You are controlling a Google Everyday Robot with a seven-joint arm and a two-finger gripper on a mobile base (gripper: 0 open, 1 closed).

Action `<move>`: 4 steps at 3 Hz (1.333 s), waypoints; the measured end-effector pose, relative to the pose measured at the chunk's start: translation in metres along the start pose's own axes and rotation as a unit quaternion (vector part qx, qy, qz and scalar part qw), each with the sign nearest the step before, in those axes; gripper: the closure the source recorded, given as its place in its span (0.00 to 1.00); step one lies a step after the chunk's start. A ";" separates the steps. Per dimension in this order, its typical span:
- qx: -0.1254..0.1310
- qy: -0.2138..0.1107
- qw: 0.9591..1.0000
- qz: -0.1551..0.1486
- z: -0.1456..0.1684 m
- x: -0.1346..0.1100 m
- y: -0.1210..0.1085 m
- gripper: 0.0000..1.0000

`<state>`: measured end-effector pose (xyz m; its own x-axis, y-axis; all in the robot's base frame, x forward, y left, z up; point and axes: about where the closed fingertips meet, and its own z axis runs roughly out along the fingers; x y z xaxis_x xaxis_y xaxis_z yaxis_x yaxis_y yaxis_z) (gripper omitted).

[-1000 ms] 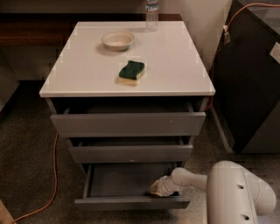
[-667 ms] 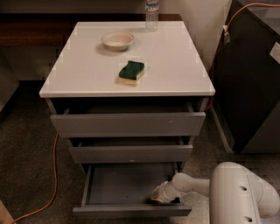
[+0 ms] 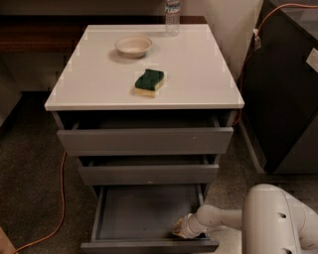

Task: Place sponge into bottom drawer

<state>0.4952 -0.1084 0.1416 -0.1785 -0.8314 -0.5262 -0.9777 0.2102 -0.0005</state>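
Sponge (image 3: 149,82) flat on the white cabinet top (image 3: 203,74), dark green scouring side up over pale yellow foam, toward the front and about mid-width. Apart from the cream bowl (image 3: 133,46), farther back and to the left. Clear plastic bottle (image 3: 172,12) upright at the rear edge. Bottom drawer (image 3: 144,213) pulled well out, shallow grey tray in view; top drawer (image 3: 144,141) and middle drawer (image 3: 148,174) each open a little. Gripper (image 3: 181,229) low inside the bottom drawer, at its front right corner, just behind the front panel, on the end of the white arm (image 3: 223,217) reaching in from the right. Clenched or released: cannot tell. Well apart from the sponge. Orange cable (image 3: 62,188) on the carpet left of the cabinet.
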 end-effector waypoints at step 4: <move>0.027 0.003 1.000 -0.012 -0.013 -0.015 0.049 0.50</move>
<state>0.4487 -0.0925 0.1603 -0.1562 -0.8399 -0.5197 -0.9743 0.2175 -0.0587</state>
